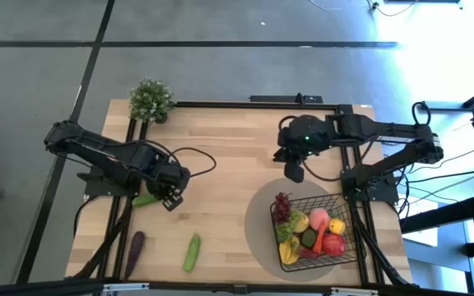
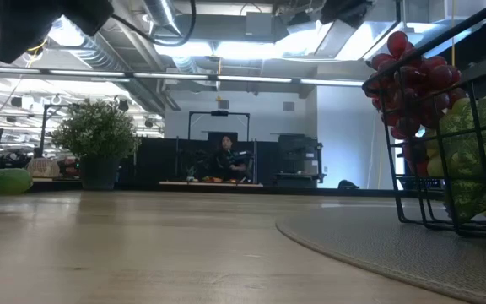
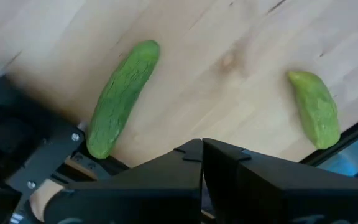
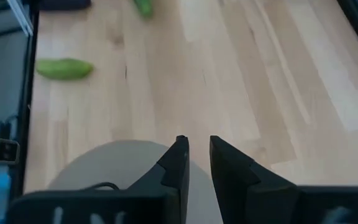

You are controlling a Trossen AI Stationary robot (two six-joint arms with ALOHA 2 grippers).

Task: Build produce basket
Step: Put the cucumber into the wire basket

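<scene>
The black wire basket (image 1: 315,232) stands on a round grey mat (image 1: 262,218) at the near right. It holds dark red grapes (image 1: 282,205), a pink peach (image 1: 319,218), a red apple (image 1: 333,243) and yellow and green fruit. In the low view the basket (image 2: 445,169) fills the right edge. A cucumber (image 1: 192,252), a dark eggplant (image 1: 135,249) and a short green piece (image 1: 145,200) lie on the wood at the near left. My left gripper (image 1: 171,200) is shut and empty beside the cucumber, with the green piece toward the near edge. My right gripper (image 1: 293,171) hovers just far of the mat, slightly open and empty.
A leafy potted plant (image 1: 151,100) stands at the table's far left corner. Bare wood (image 1: 229,164) lies between the two arms. Black frame rails run along the table's left edge (image 1: 126,156) and right edge (image 1: 360,164).
</scene>
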